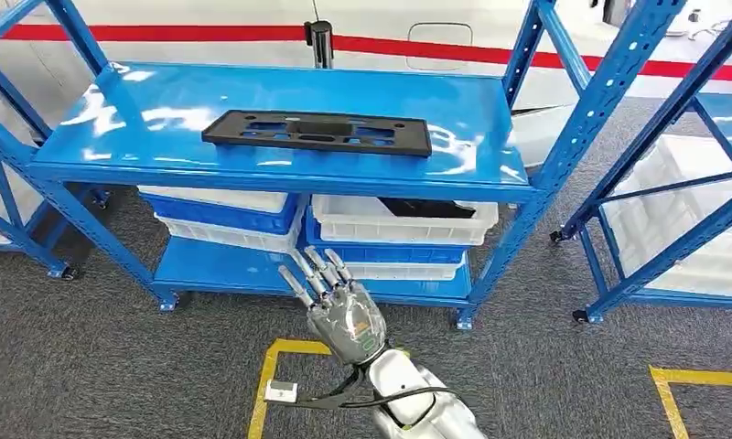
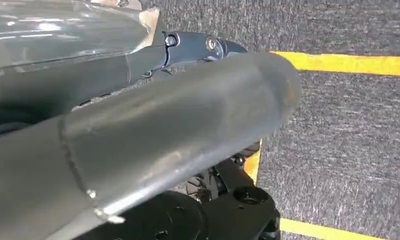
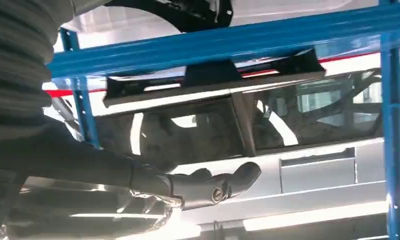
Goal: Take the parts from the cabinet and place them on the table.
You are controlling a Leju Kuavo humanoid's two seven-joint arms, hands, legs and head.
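Note:
A long flat black plastic part (image 1: 317, 133) with several cut-outs lies on the top shelf of the blue cabinet (image 1: 280, 169). My right hand (image 1: 337, 306) is raised in front of the cabinet, below the shelf edge, fingers spread and pointing up towards the part, holding nothing. In the right wrist view the black part (image 3: 213, 80) sits beyond the blue shelf rail (image 3: 228, 42), with my dark fingers (image 3: 213, 185) stretched out and apart from it. My left hand (image 2: 138, 140) hangs over the floor as a blurred grey mass; how its fingers lie is unclear.
White and blue bins (image 1: 399, 229) are stacked on the lower shelf, and one holds another black part (image 1: 426, 208). A second blue rack (image 1: 673, 201) with white bins stands at the right. Yellow tape (image 1: 271, 366) marks the grey carpet.

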